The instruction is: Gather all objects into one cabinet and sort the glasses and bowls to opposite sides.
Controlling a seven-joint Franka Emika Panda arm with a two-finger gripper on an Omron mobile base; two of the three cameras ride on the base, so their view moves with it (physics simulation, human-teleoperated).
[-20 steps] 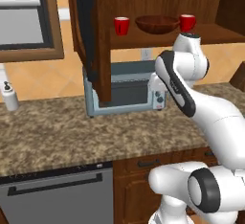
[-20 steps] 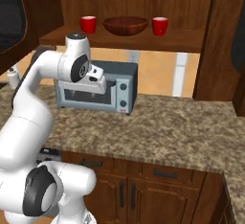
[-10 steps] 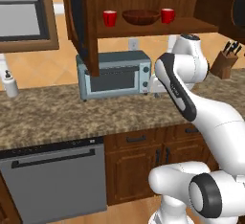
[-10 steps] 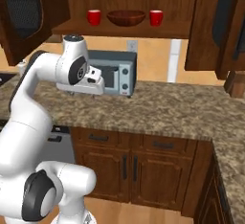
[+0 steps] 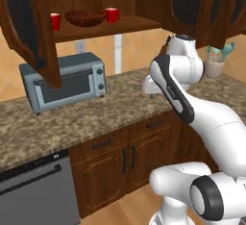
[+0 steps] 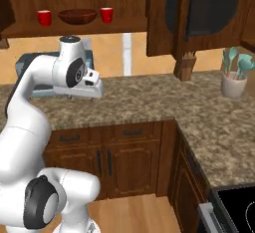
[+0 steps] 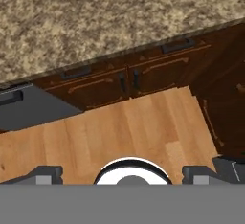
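hand (image 7: 122, 173) released, empty | shelf (image 5: 103, 28): two red mugs (image 5: 112, 15), bowl (image 5: 85, 18) between | risk: blue cup unseen, mugs stay split either side

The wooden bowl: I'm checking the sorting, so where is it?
In both base views the wooden bowl sits on the cabinet shelf between two red mugs, above the toaster oven.

Glossy red mugs (image 5: 112, 15) flank a dark wooden bowl (image 5: 85, 18) on the reddish-brown wood cabinet (image 5: 105, 27). The speckled surface (image 5: 96, 118) looks like polished granite; the toaster oven (image 5: 65, 81) brushed grey metal.
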